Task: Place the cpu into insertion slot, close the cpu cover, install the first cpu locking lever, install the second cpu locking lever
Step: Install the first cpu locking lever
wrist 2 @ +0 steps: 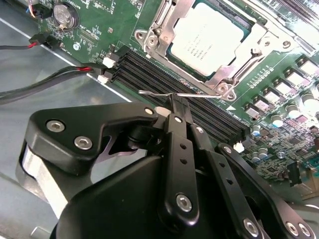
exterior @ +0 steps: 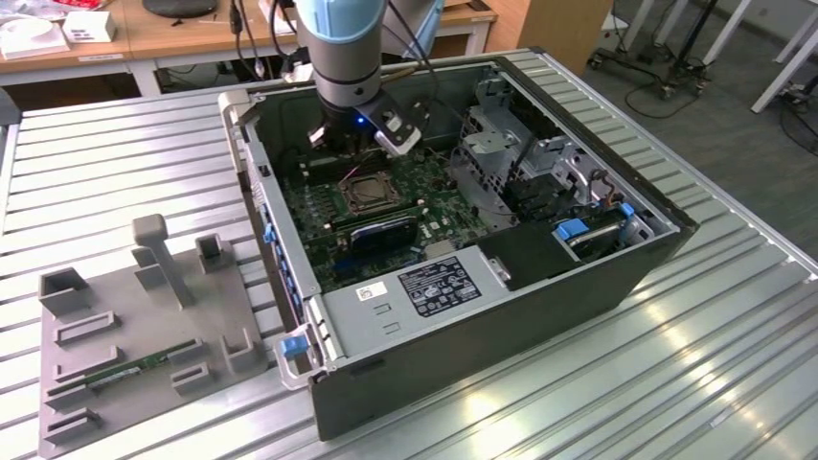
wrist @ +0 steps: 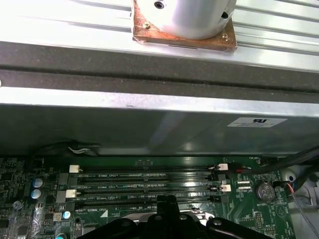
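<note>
Your black gripper's (wrist 2: 175, 105) fingers are pinched shut on the thin silvery wire locking lever (wrist 2: 164, 93), beside the covered silvery-tan square cpu (wrist 2: 208, 37).

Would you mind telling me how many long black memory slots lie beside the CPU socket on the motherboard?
4, side by side in one bank beside the insertion slot: the first memory slot, the second, the third and the fourth. The gripper covers part of the bank, so more may be hidden.

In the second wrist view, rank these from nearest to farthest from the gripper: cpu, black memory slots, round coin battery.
1. Black memory slots, directly beyond the gripper tips.
2. Cpu, beyond the slots, under the closed cpu cover.
3. Coin battery, at the board's far corner.
</note>
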